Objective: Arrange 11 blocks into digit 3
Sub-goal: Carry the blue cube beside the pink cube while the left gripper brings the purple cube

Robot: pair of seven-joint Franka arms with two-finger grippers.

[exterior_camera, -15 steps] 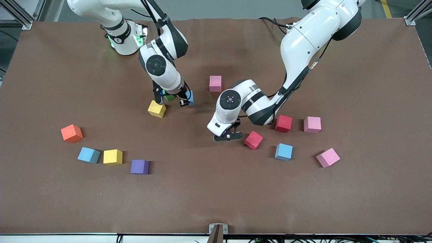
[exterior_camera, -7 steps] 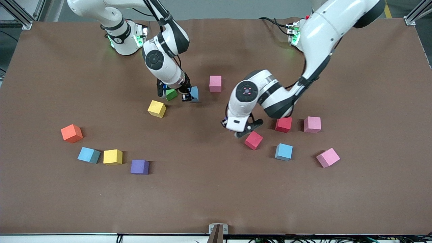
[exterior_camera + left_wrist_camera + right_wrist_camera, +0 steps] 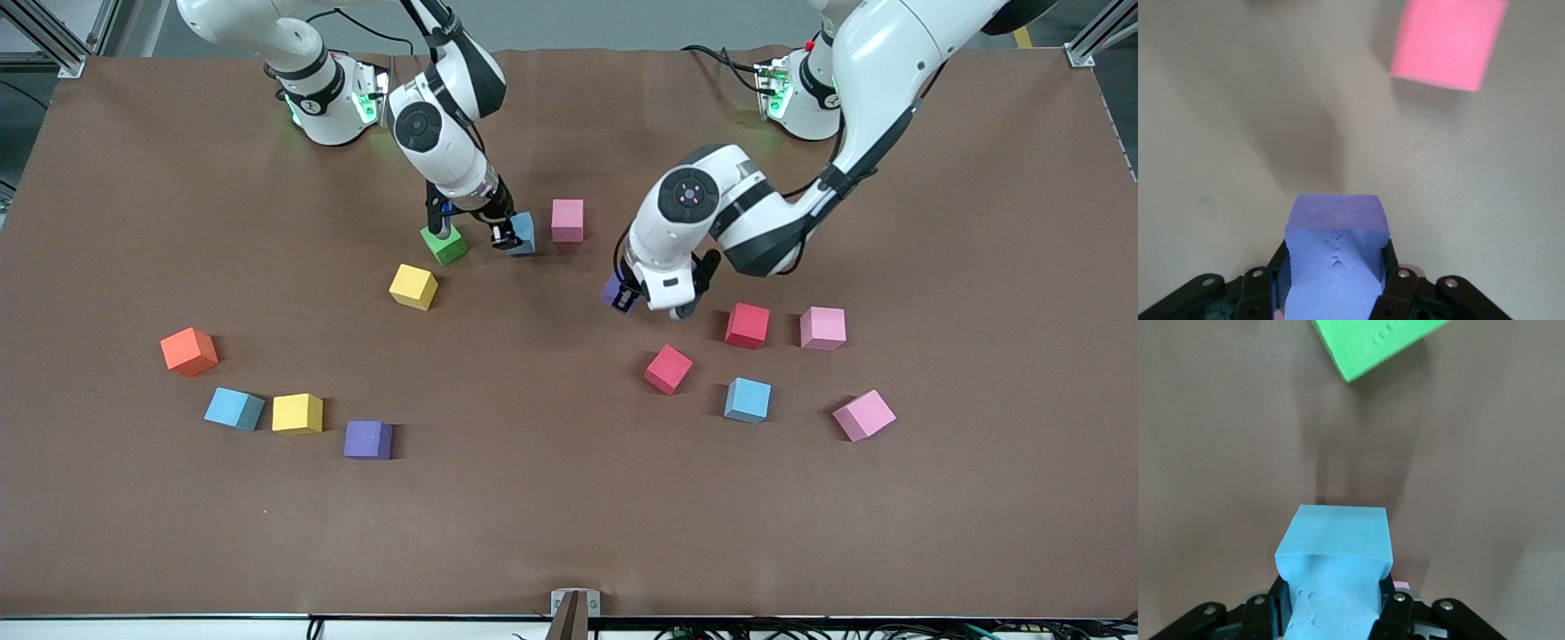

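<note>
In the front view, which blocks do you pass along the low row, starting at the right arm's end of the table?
Light blue block → yellow block → purple block → second light blue block → pink block.

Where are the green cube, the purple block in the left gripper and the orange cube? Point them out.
green cube (image 3: pixel 444 244): front view, top face.
purple block (image 3: pixel 1334 260): left wrist view, face toward the camera, between the fingers.
orange cube (image 3: pixel 188 349): front view, top face.

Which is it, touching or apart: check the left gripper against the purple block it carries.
Touching. The left wrist view shows the left gripper with its fingers pressed against both sides of the purple block, squeezing it in; the front view shows it lifted.
</note>
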